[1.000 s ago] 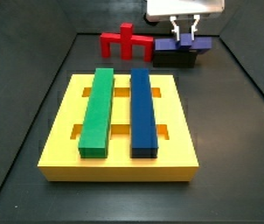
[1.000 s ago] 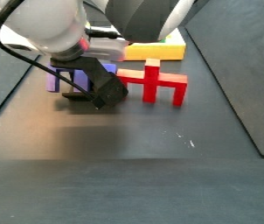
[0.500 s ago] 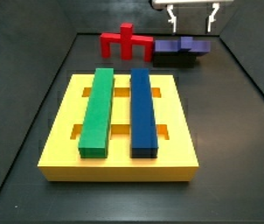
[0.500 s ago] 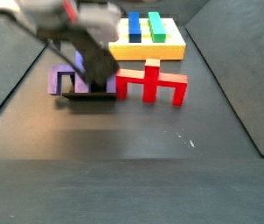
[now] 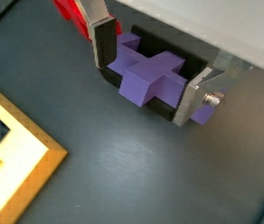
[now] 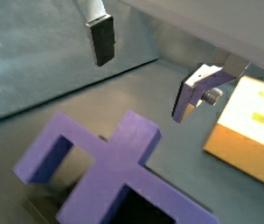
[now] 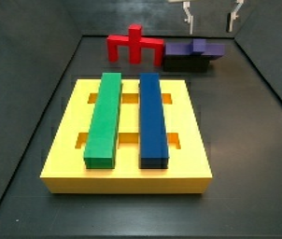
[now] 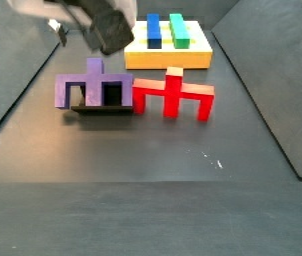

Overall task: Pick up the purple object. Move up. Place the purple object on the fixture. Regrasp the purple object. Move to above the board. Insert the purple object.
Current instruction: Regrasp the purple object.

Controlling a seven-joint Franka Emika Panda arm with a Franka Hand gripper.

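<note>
- Purple object [image 8: 96, 88] is sitting on the fixture [image 8: 103, 110], just beside the red pronged piece [image 8: 175, 96] on the bench [image 8: 154, 200]; in a wrist view it is lying across the black stand [image 5: 160, 105] with its arms overhanging.
- Gripper [image 5: 149, 72] is hovering above it with the fingers [image 6: 100, 40] spread wide and holding nothing.
- Judging by its matte, blocky look, the piece is probably rigid, light and not slippery, so a firm pinch should be safe.
- Closing on the flat sides of the central stub [image 6: 132, 142] looks best for the regrasp.
- Board [image 7: 131, 177] is lying well apart, with a green and a blue bar in its slots.
</note>
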